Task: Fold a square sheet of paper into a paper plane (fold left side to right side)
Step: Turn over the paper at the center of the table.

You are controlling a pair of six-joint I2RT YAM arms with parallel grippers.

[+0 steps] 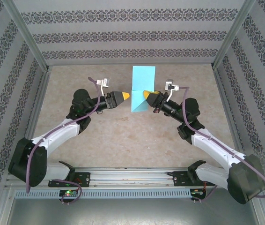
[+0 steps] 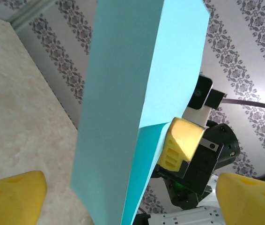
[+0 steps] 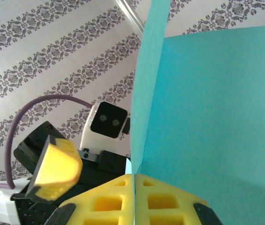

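Note:
The square sheet of paper (image 1: 142, 86) is light turquoise and is held in the air above the table's middle, folded along a crease. Its far part and its near part are both lifted off the table. My right gripper (image 1: 145, 96) is shut on the sheet's raised edge; in the right wrist view the yellow fingertips (image 3: 133, 180) pinch it while the paper (image 3: 217, 117) stands upright. My left gripper (image 1: 125, 96) hovers just left of the sheet, open. In the left wrist view its gripper (image 2: 130, 197) has its yellow fingers (image 2: 15, 192) spread wide, and the paper (image 2: 118, 93) rises between them, untouched.
The beige tabletop (image 1: 99, 140) is boxed in by patterned walls (image 1: 132, 35) and metal frame posts (image 1: 29, 42). The arms' mounting rail (image 1: 132, 180) runs along the near edge. The right gripper's yellow finger (image 2: 181, 145) sits close behind the sheet.

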